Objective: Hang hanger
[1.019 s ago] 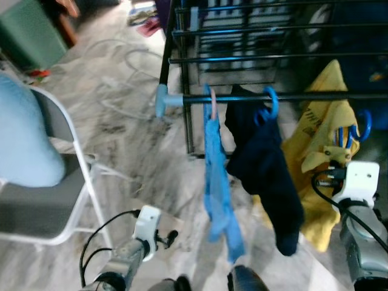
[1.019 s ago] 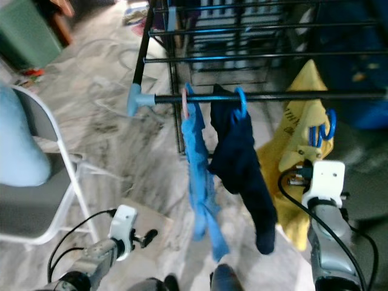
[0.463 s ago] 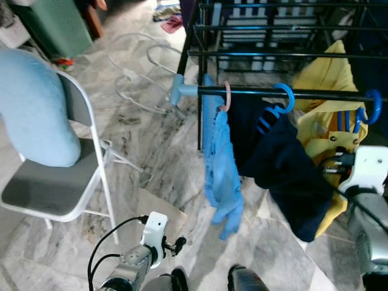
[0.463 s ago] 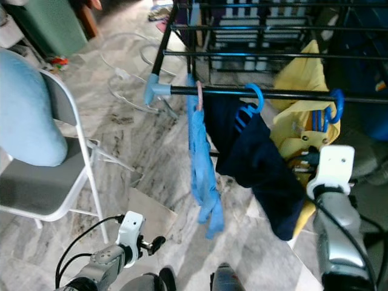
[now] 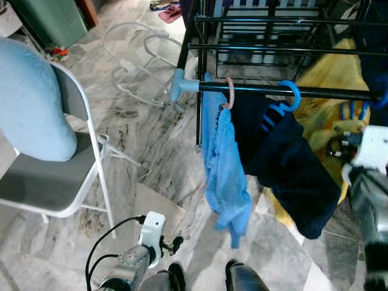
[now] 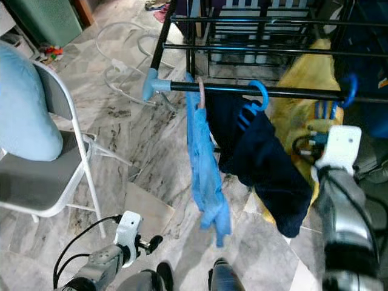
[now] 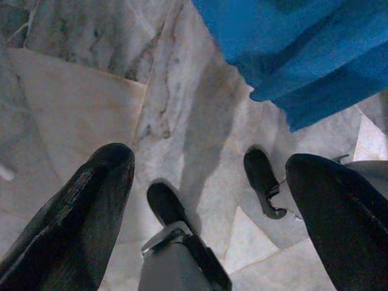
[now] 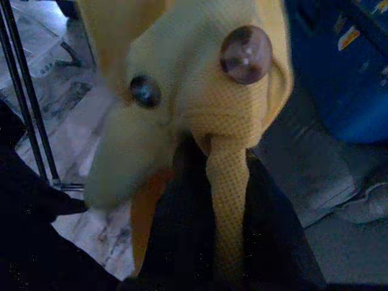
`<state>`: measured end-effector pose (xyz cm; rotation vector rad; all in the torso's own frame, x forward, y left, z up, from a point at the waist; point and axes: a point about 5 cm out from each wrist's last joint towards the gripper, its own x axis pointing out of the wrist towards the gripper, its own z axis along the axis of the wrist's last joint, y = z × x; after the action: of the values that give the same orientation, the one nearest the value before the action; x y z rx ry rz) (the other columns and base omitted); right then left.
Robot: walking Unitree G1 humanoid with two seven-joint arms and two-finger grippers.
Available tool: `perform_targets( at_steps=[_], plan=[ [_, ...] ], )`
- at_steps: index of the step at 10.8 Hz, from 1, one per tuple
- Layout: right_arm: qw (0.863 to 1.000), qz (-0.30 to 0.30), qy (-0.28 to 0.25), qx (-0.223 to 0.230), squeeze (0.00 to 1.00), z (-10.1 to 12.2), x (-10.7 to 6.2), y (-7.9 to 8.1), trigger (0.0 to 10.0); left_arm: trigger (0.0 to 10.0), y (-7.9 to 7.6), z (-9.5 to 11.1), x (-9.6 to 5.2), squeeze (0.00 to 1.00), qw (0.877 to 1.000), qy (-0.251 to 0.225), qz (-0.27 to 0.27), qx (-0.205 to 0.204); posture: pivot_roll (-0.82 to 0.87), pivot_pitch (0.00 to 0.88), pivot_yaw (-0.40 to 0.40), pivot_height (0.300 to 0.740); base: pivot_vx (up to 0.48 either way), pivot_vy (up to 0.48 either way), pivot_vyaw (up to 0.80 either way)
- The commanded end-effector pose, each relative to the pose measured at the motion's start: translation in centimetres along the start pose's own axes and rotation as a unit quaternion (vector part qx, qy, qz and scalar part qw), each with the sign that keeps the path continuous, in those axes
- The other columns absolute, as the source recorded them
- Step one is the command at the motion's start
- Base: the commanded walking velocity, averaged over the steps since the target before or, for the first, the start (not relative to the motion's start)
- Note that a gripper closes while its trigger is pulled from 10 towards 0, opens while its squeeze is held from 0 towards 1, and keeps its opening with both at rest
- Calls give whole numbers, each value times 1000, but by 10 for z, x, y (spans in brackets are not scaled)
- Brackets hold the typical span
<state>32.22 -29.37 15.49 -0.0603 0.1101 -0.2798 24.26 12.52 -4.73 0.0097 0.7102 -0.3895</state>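
A black drying rack rail (image 5: 327, 92) with a blue end cap carries three hangers. A pink hook (image 5: 228, 97) holds a light blue garment (image 5: 224, 170). Beside it, a blue hanger (image 5: 290, 97) holds a navy garment (image 5: 291, 170). Farther right, another blue hanger (image 5: 351, 112) carries a yellow buttoned garment (image 8: 182, 54). My right gripper (image 8: 221, 163) is raised against that yellow garment, its fingers shut on a strip of the yellow fabric. My left gripper (image 7: 206, 163) hangs low over the marble floor, open and holding nothing, above my own feet.
A white folding chair (image 5: 66, 194) with a light blue cushion (image 5: 30, 103) stands to my left. White wire frames (image 5: 139, 54) lie on the floor behind it. A green box (image 5: 51, 18) sits far left. More rack bars rise behind the rail. A blue bin (image 8: 339, 60) stands beyond the yellow garment.
The camera has shifted, so the rack sits differently in view. The light blue and navy garments have swung on their hangers. My right wrist has risen toward the rail.
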Motion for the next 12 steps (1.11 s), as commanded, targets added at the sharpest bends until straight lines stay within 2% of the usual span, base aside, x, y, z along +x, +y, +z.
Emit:
perform_targets(
  at_steps=[1, 4, 5, 7, 8, 10, 11, 12],
  plan=[
    [999, -11, 9, 34, 0, 0, 6, -5, 10000, 10000, 3, -13, -4, 0, 1000, 20, 8, -12, -232, 209, 54, 740, 0, 0, 0],
    [997, -6, 39, 60, 0, -4, 18, 4, 10000, 10000, 3, -12, -4, 0, 1000, 18, 10, -11, -232, 209, 54, 740, 0, 0, 0],
    [997, 1, 56, 60, 0, -15, 17, 9, 10000, 10000, 4, -12, -4, 0, 1000, 18, 11, -11, -213, 208, 56, 740, 0, 0, 0],
    [994, -7, 79, 72, 0, -34, 10, 6, 10000, 10000, 4, -11, -4, 0, 1000, 17, 11, -10, -213, 209, 59, 740, 0, 0, 0],
    [994, -17, 78, 79, 1000, -36, 8, 2, 10000, 10000, 4, -9, -3, 0, 1000, 16, 9, -8, -220, 209, 67, 740, 0, 0, 0],
    [996, -35, 47, 69, 1000, -30, 3, -8, 10000, 10000, 2, -3, -1, 0, 1000, 10, 2, -2, -224, 209, 78, 740, 0, 0, 0],
    [999, -46, 4, 17, 1000, -11, -3, -15, 10000, 10000, 2, -1, -1, 0, 1000, 7, 0, 1, -224, 214, 90, 740, 0, 0, 0],
    [998, -49, -25, -6, 1000, 0, -9, -16, 10000, 10000, 3, 0, -1, 0, 1000, 8, -1, 5, -226, 215, 96, 740, 0, 0, 0]
  ],
)
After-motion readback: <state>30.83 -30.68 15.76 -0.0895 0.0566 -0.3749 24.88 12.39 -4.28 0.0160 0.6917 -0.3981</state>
